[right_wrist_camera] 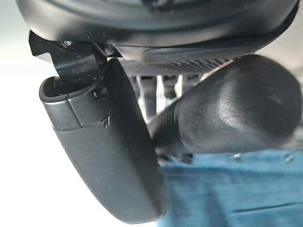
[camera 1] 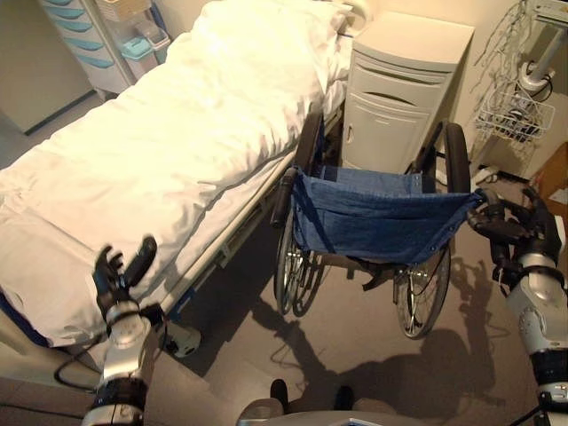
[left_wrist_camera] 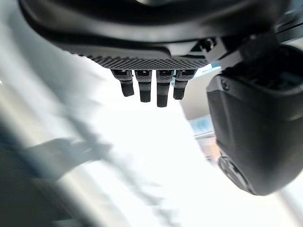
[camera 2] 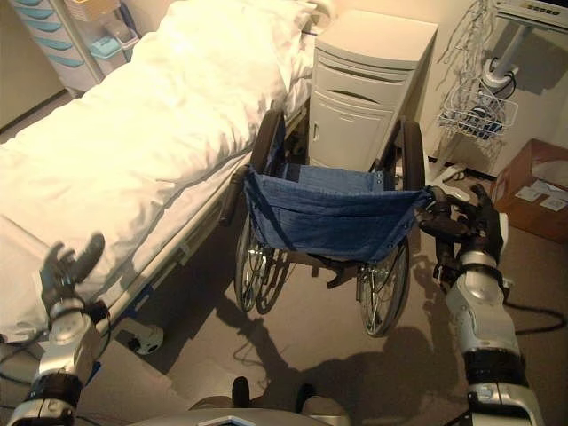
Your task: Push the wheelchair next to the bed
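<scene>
Wheelchair (camera 1: pixel 373 222) stands just beside the bed (camera 1: pixel 160 151), its blue sling back facing the robot. Rigid-framed and free-rolling, it likely veers if pushed one-sided. Right hand (camera 2: pixel 466 222) is open at the rubber push handle (right_wrist_camera: pixel 232 104); left hand (camera 1: pixel 120 271) hovers, fingers relaxed, holding nothing.

Left hand (left_wrist_camera: pixel 156 56) with straight fingers (left_wrist_camera: pixel 162 92) and thumb (left_wrist_camera: pixel 253 132) above blurred white bedding (left_wrist_camera: pixel 142 156)
</scene>
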{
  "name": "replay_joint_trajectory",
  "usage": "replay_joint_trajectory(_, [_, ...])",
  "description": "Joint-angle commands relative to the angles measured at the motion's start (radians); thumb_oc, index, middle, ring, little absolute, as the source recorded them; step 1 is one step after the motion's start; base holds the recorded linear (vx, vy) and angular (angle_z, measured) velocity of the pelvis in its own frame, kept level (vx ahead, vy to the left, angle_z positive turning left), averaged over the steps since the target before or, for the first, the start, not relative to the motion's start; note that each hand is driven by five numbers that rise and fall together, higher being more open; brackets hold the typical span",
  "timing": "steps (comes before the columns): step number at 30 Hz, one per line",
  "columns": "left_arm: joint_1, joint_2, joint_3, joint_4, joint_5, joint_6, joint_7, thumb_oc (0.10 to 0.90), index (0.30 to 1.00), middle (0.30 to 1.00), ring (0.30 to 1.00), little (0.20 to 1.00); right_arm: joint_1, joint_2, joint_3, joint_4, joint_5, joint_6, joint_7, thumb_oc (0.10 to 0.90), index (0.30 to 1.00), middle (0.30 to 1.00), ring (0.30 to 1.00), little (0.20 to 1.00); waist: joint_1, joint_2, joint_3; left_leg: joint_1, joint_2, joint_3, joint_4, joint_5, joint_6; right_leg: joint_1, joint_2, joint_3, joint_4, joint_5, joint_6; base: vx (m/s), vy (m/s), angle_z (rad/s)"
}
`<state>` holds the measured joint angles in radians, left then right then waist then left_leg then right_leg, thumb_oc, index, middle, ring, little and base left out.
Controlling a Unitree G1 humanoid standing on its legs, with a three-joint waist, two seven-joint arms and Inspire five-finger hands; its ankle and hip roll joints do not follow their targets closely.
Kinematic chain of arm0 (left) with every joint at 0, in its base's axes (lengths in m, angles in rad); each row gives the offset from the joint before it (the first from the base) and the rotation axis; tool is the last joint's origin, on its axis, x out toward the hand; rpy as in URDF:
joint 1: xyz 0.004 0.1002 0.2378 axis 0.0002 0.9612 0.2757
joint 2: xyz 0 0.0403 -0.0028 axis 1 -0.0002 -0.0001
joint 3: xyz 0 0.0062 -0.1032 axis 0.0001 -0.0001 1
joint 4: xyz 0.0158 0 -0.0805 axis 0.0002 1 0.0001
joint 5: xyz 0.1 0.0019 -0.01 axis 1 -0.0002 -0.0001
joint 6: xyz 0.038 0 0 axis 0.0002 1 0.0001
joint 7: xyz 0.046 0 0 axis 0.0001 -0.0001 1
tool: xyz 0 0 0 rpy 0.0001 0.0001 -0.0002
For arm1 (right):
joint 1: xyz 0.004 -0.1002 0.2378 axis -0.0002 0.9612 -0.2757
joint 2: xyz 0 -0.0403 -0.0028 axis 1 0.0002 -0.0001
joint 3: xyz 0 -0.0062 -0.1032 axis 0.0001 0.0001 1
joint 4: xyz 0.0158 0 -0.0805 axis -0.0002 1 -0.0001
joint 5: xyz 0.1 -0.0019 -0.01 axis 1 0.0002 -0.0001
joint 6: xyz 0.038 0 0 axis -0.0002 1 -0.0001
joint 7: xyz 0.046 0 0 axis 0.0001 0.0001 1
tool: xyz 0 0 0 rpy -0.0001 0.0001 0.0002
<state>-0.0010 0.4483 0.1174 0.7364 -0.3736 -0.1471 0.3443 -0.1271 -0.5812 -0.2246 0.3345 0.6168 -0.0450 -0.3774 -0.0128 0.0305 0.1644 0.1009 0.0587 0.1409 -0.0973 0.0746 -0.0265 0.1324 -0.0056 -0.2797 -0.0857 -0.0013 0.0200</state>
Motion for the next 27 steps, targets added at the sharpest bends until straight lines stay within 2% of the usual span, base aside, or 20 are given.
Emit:
replay_joint_trajectory(1, [-0.029,0.023,-0.047,0.008,0.069,-0.104,-0.064,0.8,0.9,0.9,0.9,0.9,0.004,-0.047,-0.114,0.017,0.014,-0.193,-0.152,0.8,0.9,0.9,0.9,0.9,-0.021,-0.039,-0.106,0.025,-0.078,0.041,0.017,-0.125,0.017,-0.037,-0.033,0.095,0.071,-0.034,0.08,0.0,-0.009,0.04])
replay_joint_trajectory(7, [-0.012,-0.048,-0.119,0.115,0.059,-0.088,-0.106,0.8,0.9,0.9,0.9,0.9,0.054,0.029,-0.114,0.156,-0.014,-0.244,-0.225,0.8,0.9,0.9,0.9,0.9,-0.034,-0.034,-0.098,0.026,-0.079,0.055,0.021,-0.127,0.024,-0.047,-0.031,0.106,0.085,-0.038,0.081,0.0,-0.001,0.01])
replay_joint_trajectory(9, [-0.014,-0.062,-0.157,0.153,0.068,-0.081,-0.146,0.8,0.9,0.9,0.9,0.9,0.064,0.044,-0.099,0.228,-0.057,-0.24,-0.242,0.8,0.9,0.9,0.9,0.9,-0.038,-0.033,-0.094,0.026,-0.078,0.06,0.023,-0.129,0.025,-0.05,-0.032,0.107,0.089,-0.038,0.082,0.0,-0.01,-0.02])
replay_joint_trajectory(13, [-0.007,-0.074,-0.21,0.191,0.078,-0.063,-0.198,0.8,0.9,0.9,0.9,0.9,0.082,0.049,-0.062,0.317,-0.149,-0.186,-0.258,0.8,0.9,0.9,0.9,0.9,-0.044,-0.032,-0.087,0.024,-0.078,0.069,0.027,-0.13,0.028,-0.056,-0.031,0.111,0.093,-0.036,0.083,0.0,-0.003,-0.01])
replay_joint_trajectory(17, [-0.015,-0.088,-0.238,0.24,0.045,-0.052,-0.224,0.8,0.9,0.9,0.9,0.9,0.085,0.064,-0.031,0.453,-0.125,-0.173,-0.174,0.8,0.9,0.9,0.9,0.9,-0.046,-0.032,-0.083,0.02,-0.078,0.074,0.031,-0.133,0.031,-0.064,-0.03,0.116,0.101,-0.039,0.085,0.0,-0.014,-0.09])
replay_joint_trajectory(18, [-0.018,-0.098,-0.242,0.259,0.042,-0.033,-0.236,0.8,0.9,0.9,0.9,0.9,0.087,0.088,-0.016,0.495,-0.067,-0.151,-0.086,0.8,0.9,0.9,0.9,0.9,-0.045,-0.033,-0.083,0.019,-0.077,0.074,0.031,-0.133,0.032,-0.065,-0.029,0.117,0.102,-0.04,0.084,0.0,-0.019,-0.07])
replay_joint_trajectory(19, [-0.016,-0.112,-0.25,0.286,0.042,-0.035,-0.244,0.8,0.9,0.9,0.9,0.9,0.099,0.139,0.021,0.548,-0.026,-0.184,-0.018,0.8,0.9,0.9,0.9,0.9,-0.045,-0.034,-0.081,0.018,-0.076,0.074,0.033,-0.133,0.033,-0.067,-0.029,0.118,0.105,-0.042,0.082,-0.01,-0.03,-0.03])
replay_joint_trajectory(21, [-0.006,-0.135,-0.256,0.324,0.06,-0.03,-0.258,0.8,0.9,0.9,0.9,0.9,0.13,0.223,0.08,0.605,-0.007,-0.19,0.101,0.8,0.9,0.9,0.9,0.9,-0.048,-0.037,-0.081,0.015,-0.075,0.073,0.037,-0.134,0.035,-0.069,-0.029,0.118,0.109,-0.044,0.081,0.0,-0.031,-0.03])
replay_joint_trajectory(23, [0.0,-0.143,-0.258,0.337,0.072,-0.029,-0.268,0.8,0.9,0.9,0.9,0.9,0.142,0.243,0.103,0.637,-0.009,-0.196,0.143,0.8,0.9,0.9,0.9,0.9,-0.049,-0.038,-0.081,0.015,-0.074,0.074,0.039,-0.135,0.036,-0.07,-0.028,0.118,0.111,-0.045,0.08,0.0,-0.026,-0.11])
replay_joint_trajectory(24, [0.008,-0.155,-0.264,0.361,0.087,-0.022,-0.268,0.8,0.9,0.9,0.9,0.9,0.165,0.27,0.148,0.679,-0.073,-0.206,0.202,0.8,0.9,0.9,0.9,0.9,-0.052,-0.039,-0.081,0.015,-0.072,0.078,0.044,-0.136,0.038,-0.072,-0.028,0.118,0.114,-0.046,0.08,0.0,-0.03,-0.13])
replay_joint_trajectory(27, [0.011,-0.168,-0.269,0.413,0.109,-0.019,-0.287,0.8,0.9,0.9,0.9,0.9,0.185,0.291,0.214,0.732,-0.216,-0.249,0.184,0.8,0.9,0.9,0.9,0.9,-0.061,-0.038,-0.082,0.017,-0.071,0.083,0.049,-0.139,0.04,-0.072,-0.027,0.122,0.118,-0.049,0.08,0.0,-0.022,-0.13])
